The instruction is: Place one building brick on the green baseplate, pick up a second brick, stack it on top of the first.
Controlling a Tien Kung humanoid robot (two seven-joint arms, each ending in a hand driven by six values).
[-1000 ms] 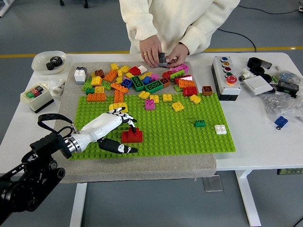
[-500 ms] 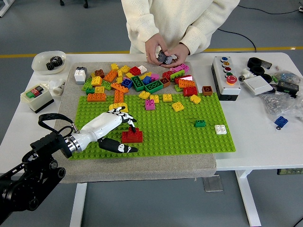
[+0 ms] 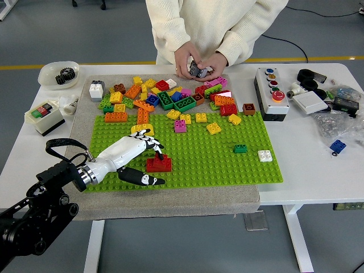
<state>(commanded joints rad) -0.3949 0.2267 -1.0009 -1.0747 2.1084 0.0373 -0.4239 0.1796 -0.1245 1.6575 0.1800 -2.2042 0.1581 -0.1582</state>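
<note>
The white table (image 3: 51, 145) stands on a grey floor with a yellow line behind it, and a grey mat under the green baseplate (image 3: 216, 159) covers its middle. On the front left part of the baseplate sits the red brick (image 3: 159, 164), with a smaller red piece standing on it. The left hand (image 3: 133, 156) is around this brick — the fingers (image 3: 149, 138) curve over its far side and the thumb (image 3: 142, 178) lies in front of it, but it is open, not grasping the brick. Against half a second and one second ago almost nothing differs: the hand and the red brick are in the same place. I judge that the hand is pressing the brick down, or has let it go. The right arm is not visible.

At the far edge of the baseplate lies the loose pile of bricks (image 3: 165, 96), where a second brick must come from. Behind the pile a person's hands (image 3: 199, 61) hold a small grey piece, now lifted from the mat. Right of the baseplate is a button box (image 3: 273, 94).
</note>
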